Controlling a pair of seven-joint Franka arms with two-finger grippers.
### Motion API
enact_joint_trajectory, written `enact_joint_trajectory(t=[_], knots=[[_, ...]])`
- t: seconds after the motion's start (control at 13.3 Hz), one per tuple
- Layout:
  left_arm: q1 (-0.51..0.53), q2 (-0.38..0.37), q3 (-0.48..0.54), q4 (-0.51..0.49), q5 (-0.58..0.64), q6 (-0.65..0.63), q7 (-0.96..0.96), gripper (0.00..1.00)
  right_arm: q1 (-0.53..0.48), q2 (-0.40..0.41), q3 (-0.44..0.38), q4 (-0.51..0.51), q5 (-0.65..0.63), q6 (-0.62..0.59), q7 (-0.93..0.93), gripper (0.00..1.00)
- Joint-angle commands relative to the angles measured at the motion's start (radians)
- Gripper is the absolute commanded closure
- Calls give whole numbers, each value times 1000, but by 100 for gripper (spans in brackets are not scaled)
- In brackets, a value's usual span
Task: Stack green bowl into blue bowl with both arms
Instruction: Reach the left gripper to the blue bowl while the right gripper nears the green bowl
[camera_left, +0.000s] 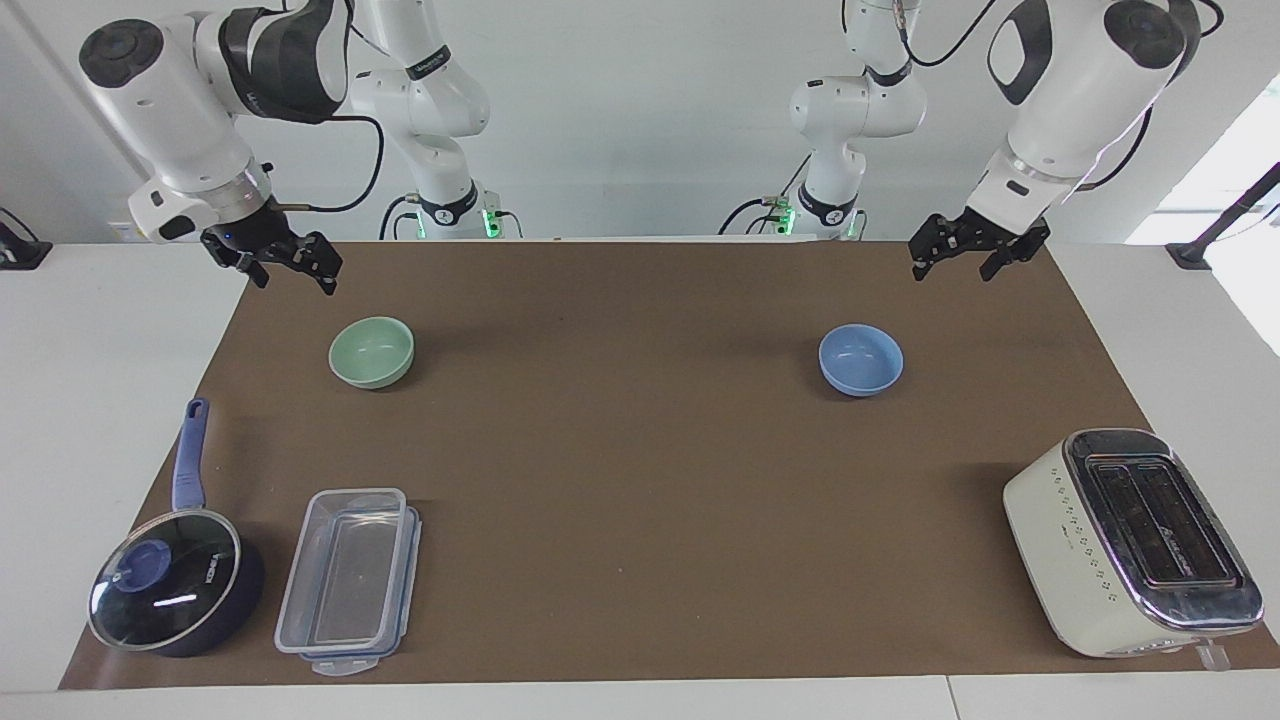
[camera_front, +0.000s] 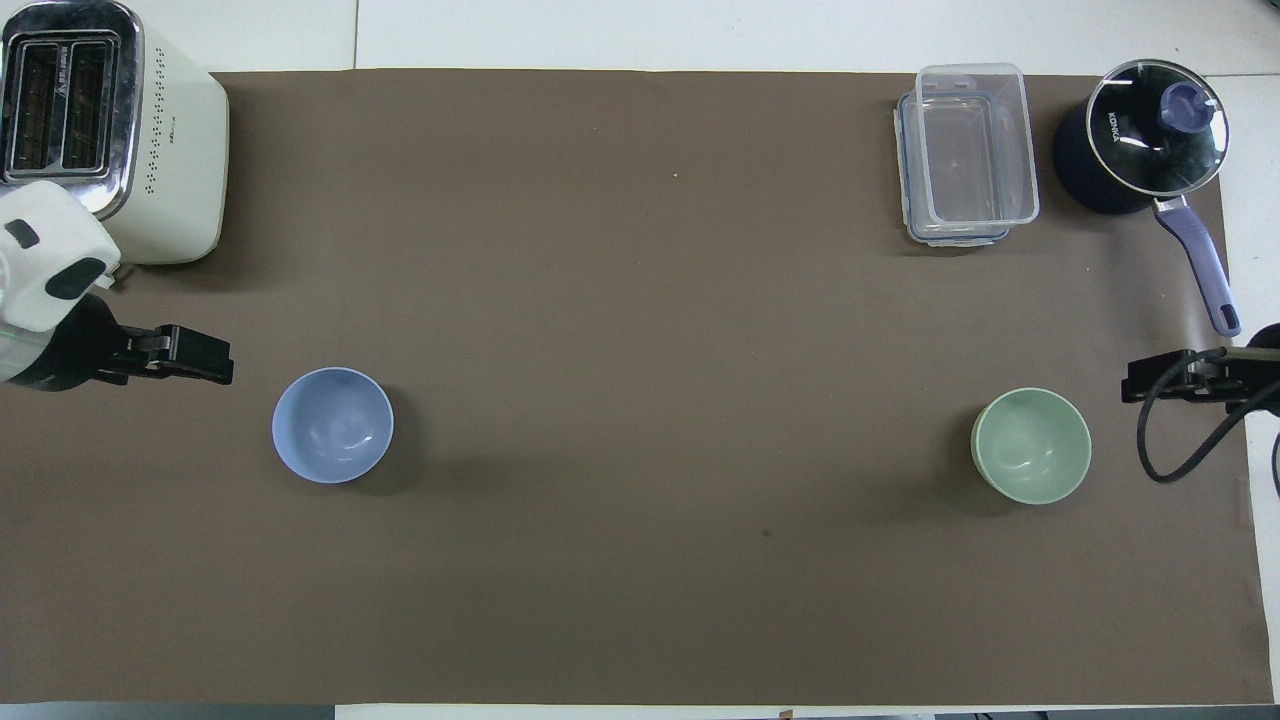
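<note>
**Both grippers up and empty, the two bowls well apart on the mat**

Start with your right gripper (camera_left: 285, 265): in the upper left of the facing view it hangs in the air with its fingers spread and nothing between them, over the corner of the brown mat (camera_left: 640, 480). In the overhead view it shows at the right edge, mid-height (camera_front: 1190, 377), with a black cable looping beneath it.

Your left gripper (camera_left: 965, 258) sits in the upper right of the facing view, also raised over the mat's edge, fingers apart and empty. From above it appears at the left edge (camera_front: 185, 355), though there the fingers overlap and you may not read their gap.

The green bowl (camera_left: 371, 351) stands upright on the mat, in the left part of the facing view just below the right gripper, apart from it. The blue bowl (camera_left: 860, 359) stands upright in the right part of that view at about the same height, below the left gripper and untouched. Nothing lies in either bowl.

Further out, the lower left of the facing view holds a dark pan with a glass lid (camera_left: 175, 590) and, beside it, a clear plastic container (camera_left: 347, 580). A cream toaster (camera_left: 1130, 540) fills the lower right.
</note>
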Motion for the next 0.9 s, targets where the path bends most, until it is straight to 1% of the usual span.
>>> enact_joint_trajectory(t=[0.0,0.15,0.3,0.38,0.45,0.6,0.82], knots=[[21,-37,7,-222,-14,174,97,0,-39,-137,4,-242,13,152,-61,0],[24,-10,7,-320,-14,289,154,0,-47,-143,4,-308,13,216,-75,0],[27,13,5,-376,-14,376,171,0,-73,-133,4,-362,13,299,-102,0],[21,20,5,-387,-14,385,174,0,-77,-127,2,-385,13,337,-124,0],[16,32,5,-387,-14,385,176,0,-96,-101,2,-405,13,385,-145,0],[14,46,5,-402,-13,391,177,0,-125,-45,2,-413,13,458,-187,0],[13,55,5,-430,-5,431,181,5,-145,-10,4,-430,13,523,-201,0]])
